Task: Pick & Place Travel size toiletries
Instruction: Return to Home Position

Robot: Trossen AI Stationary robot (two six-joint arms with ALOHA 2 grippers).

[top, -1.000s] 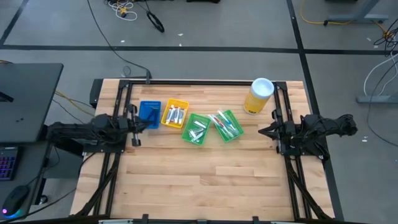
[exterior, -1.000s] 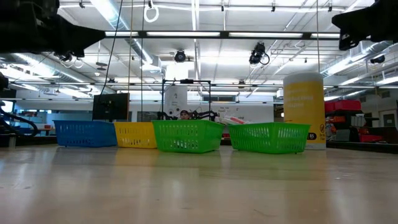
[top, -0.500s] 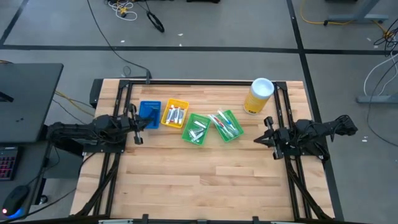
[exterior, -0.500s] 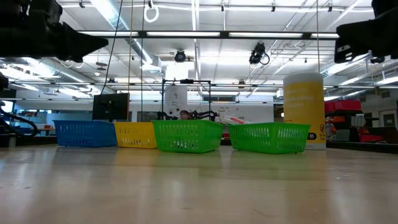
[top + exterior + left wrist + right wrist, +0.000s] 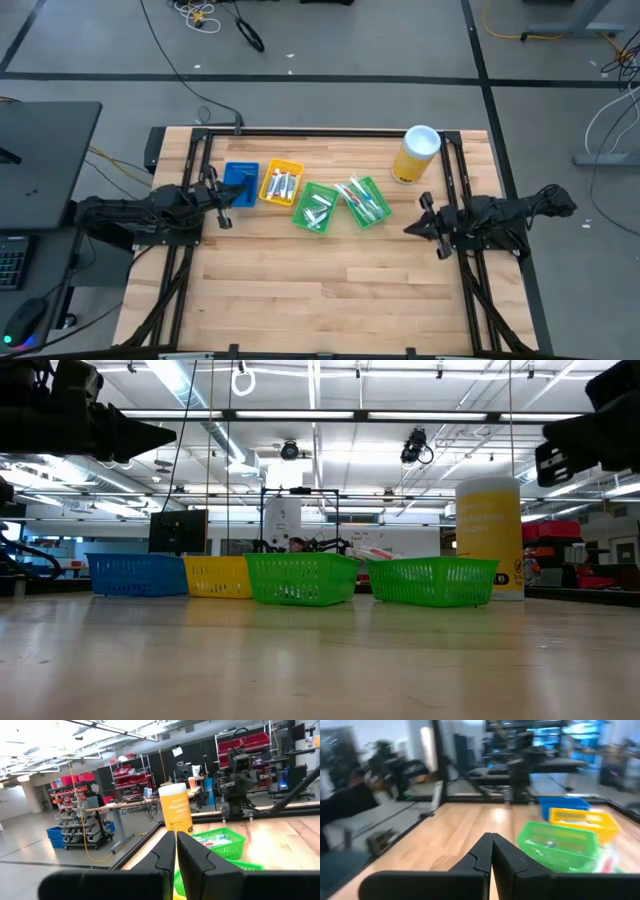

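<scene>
Inspection from above: the wooden table (image 5: 330, 290) carries a row of four bins near its far side. Reading from my left, they are the blue bin (image 5: 240, 178), yellow bin (image 5: 281, 182), left green bin (image 5: 316, 208) and right green bin (image 5: 366, 200). The travel size toiletries (image 5: 358, 197) lie inside the bins: silvery pieces in the yellow and left green bins, white and coloured slim pieces in the right green bin. The contents of the blue bin cannot be made out. A yellow canister (image 5: 416, 153) with a white lid stands near the far right corner. My left gripper (image 5: 220, 200) sits at the left edge, just beside the blue bin. My right gripper (image 5: 416, 222) sits at the right edge, apart from the right green bin. Low view: the four bins and the canister stand upright on the table, and both arms hang above the surface at the upper corners, touching nothing. Left wrist view: my left fingers (image 5: 165, 852) are pressed together with nothing between them, pointing toward the canister and the right green bin. Right wrist view: my right fingers (image 5: 480, 852) are likewise pressed together and empty, facing the bins across bare wood.
</scene>
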